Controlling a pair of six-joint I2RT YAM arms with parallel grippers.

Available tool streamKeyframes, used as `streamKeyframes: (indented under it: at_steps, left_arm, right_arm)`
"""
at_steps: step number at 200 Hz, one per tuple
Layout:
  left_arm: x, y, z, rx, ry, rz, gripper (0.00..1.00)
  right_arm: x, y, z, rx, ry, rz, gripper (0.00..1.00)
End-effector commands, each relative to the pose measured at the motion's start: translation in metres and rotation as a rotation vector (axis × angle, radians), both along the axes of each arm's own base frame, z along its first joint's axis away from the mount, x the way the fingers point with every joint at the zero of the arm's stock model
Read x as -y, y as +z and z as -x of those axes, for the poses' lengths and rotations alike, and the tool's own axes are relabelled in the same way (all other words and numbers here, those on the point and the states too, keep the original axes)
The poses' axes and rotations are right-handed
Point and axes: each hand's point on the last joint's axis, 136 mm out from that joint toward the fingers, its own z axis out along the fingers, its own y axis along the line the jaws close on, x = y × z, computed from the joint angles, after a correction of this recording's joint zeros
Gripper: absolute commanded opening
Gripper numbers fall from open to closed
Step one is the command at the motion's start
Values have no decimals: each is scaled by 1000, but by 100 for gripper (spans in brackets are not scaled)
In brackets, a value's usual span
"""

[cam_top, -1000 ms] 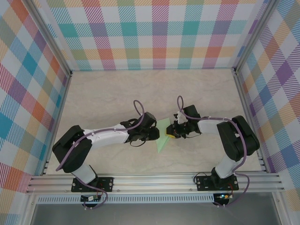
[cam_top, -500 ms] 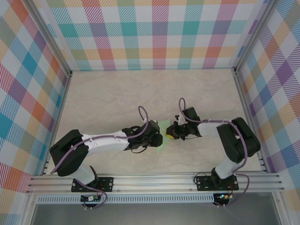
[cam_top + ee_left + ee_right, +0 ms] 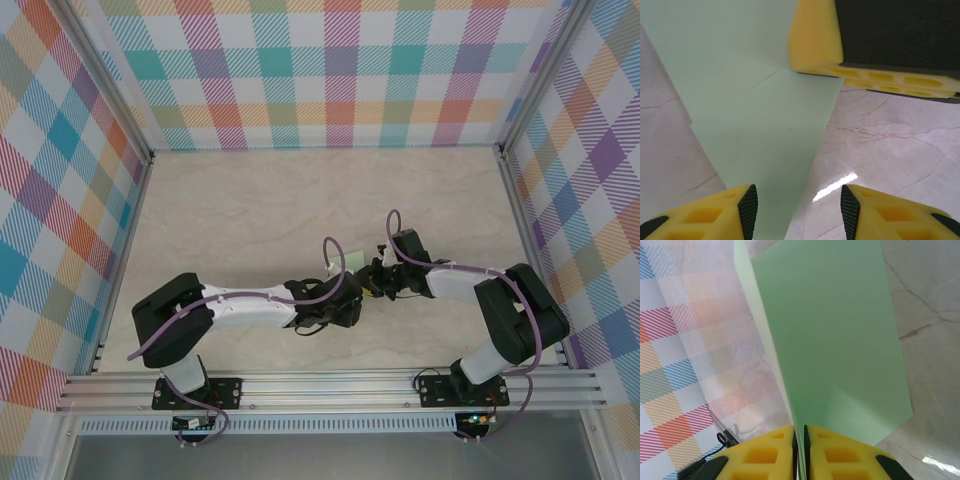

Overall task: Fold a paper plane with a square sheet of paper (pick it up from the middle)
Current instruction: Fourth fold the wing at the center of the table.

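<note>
Our left claw [image 3: 799,205] has just slid closer and opened halfway, empty, over the narrow end of the thin pale mint-green paper sheet [image 3: 755,115] near the middle of the beige marble table [image 3: 220,210], our right claw [image 3: 800,440] pinched shut on it, so we judge another fold due.

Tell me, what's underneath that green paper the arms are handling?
Pale marble tabletop shows around the green paper, so that likely lies beneath. The patch directly under it is covered by the sheet. The right gripper pinches one edge; the left gripper stands open.
</note>
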Motion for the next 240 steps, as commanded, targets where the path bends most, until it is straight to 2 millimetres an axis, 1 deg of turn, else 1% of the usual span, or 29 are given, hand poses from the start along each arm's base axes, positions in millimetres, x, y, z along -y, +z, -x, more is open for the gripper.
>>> streamKeyframes:
  at_steps: [1,42,73,131,192,213,228,240]
  left_arm:
    - [-4,-4,-1,53,9,-129,48]
    - [-15,-11,-4,105,77,-263,43]
    - [-17,-11,-3,133,107,-274,41]
    - [-18,-14,-1,142,111,-299,27]
    - [-17,-13,0,146,119,-293,20]
    - [-17,-13,0,144,121,-288,14]
    - [-17,-14,0,142,126,-283,14]
    - [-17,-14,1,139,129,-279,11]
  right_arm:
    - [-4,8,0,26,35,-5,16]
    - [-7,13,-1,35,63,-10,17]
    - [-8,15,-2,40,82,-12,18]
    - [-8,12,-2,33,89,-9,18]
    - [-7,10,-1,32,95,0,18]
    - [-7,10,-2,30,94,2,18]
    - [-7,10,-1,31,96,2,18]
    - [-7,9,-1,29,98,2,18]
